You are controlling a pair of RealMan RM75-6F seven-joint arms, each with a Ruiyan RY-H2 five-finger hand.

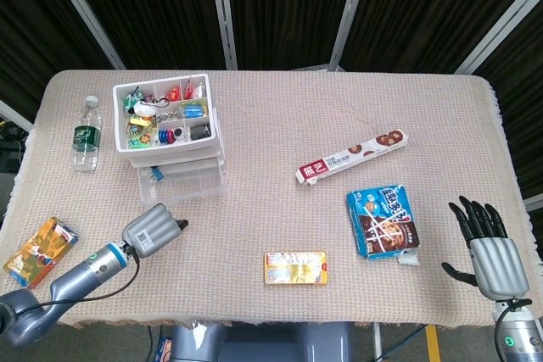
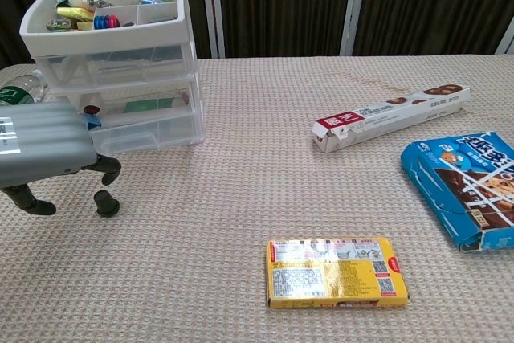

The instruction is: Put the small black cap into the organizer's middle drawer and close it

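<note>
A small black cap [image 2: 106,202] sits on the woven tabletop [image 2: 265,198] just in front of the clear plastic drawer organizer [image 2: 120,70]. The left robot hand [image 2: 48,154] hovers over the cap, fingers curled down around it but apart, not visibly gripping. The right robot hand [image 1: 490,247] rests open, well apart. The cap looks light and rigid; pinching its narrower upper part should work.

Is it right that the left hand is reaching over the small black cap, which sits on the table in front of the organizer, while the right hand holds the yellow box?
No. The right hand holds nothing; the head view shows its fingers spread, apart from the yellow box. The rest stands.
</note>
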